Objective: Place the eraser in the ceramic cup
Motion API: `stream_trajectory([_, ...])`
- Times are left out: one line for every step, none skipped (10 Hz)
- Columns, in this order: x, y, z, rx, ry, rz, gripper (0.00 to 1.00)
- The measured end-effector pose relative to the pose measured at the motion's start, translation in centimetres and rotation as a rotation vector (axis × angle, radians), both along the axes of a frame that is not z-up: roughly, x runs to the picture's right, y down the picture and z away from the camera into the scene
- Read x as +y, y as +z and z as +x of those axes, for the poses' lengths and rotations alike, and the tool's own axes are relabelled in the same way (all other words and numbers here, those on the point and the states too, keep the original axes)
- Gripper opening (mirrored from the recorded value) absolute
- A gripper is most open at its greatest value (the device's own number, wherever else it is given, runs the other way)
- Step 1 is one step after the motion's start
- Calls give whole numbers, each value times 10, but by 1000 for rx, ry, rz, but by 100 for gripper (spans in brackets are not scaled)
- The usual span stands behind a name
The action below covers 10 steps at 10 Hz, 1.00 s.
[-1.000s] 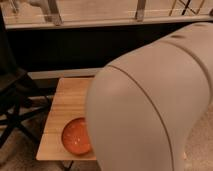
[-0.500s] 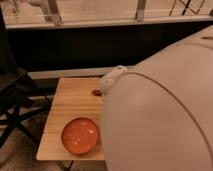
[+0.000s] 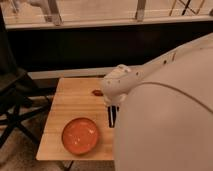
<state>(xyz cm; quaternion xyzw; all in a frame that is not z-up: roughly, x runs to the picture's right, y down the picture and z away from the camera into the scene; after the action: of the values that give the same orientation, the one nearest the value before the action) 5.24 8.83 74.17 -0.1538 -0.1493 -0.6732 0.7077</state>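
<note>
My gripper (image 3: 113,116) hangs below the white wrist joint (image 3: 119,85), over the middle of the wooden table (image 3: 70,102), just right of the orange bowl (image 3: 80,135). A small red sausage-shaped thing (image 3: 97,92) lies on the table just left of the wrist. The eraser and the ceramic cup do not show; my bulky white arm (image 3: 165,120) covers the right part of the table and most of the right side of the view.
A black office chair (image 3: 15,97) stands close to the table's left edge. A dark low wall (image 3: 75,47) with a window rail above it runs behind the table. The table's front edge is near the bowl.
My arm has swung to the right and drawn back, uncovering more of the table, the whole orange bowl and the gripper under the wrist.
</note>
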Motion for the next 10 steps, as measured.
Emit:
stream_trajectory([3,-1,2,4,4,-3,0])
stream_trajectory([8,-1,4,6,11,-3,0])
stream_trajectory([15,-2,6,7,23,-5,0])
stream_trajectory([22,-3,9,11,36,-6,0])
stream_trajectory([29,-4,13,16,49,-7,0])
stream_trajectory([36,-5,18,22,62,-10,0])
stream_trajectory([42,-7,23,29,73,-13,0])
stream_trajectory([46,-11,27,36,81,-14,0])
stream_trajectory([51,-16,34,49,92,-16,0])
stream_trajectory([53,-20,39,57,99,-18,0])
